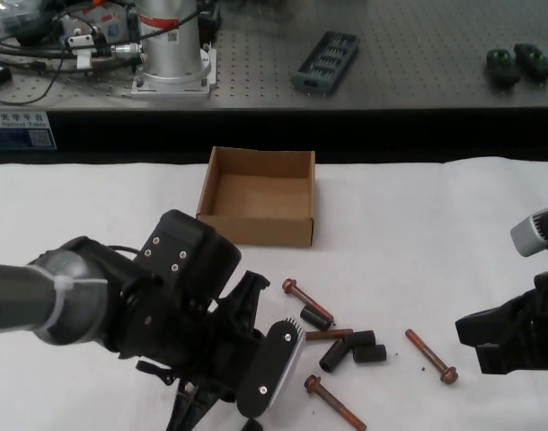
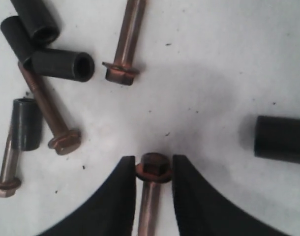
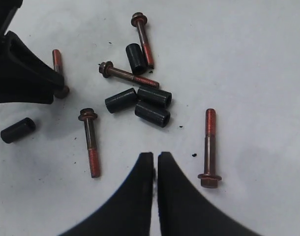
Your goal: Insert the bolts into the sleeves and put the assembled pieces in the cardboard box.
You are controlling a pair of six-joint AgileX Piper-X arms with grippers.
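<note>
My left gripper (image 2: 154, 169) is part open around a copper bolt (image 2: 151, 196), its hex head between the fingertips, low over the white cloth. The same arm (image 1: 166, 305) fills the lower left of the high view. Loose bolts (image 3: 91, 142) (image 3: 209, 147) (image 3: 125, 74) and black sleeves (image 3: 120, 100) (image 3: 152, 113) lie in a cluster on the cloth in front of my right gripper (image 3: 156, 162), which is shut on nothing. One sleeve (image 2: 282, 138) lies apart beside the left gripper. The cardboard box (image 1: 259, 206) stands open and empty behind the cluster.
The white cloth (image 1: 418, 233) covers the bench. Behind it a perforated metal table (image 1: 418, 54) carries a metal post (image 1: 171, 45), cables, a black tray (image 1: 326, 59) and two small black parts (image 1: 518, 65). The right arm (image 1: 512, 341) sits at the right edge.
</note>
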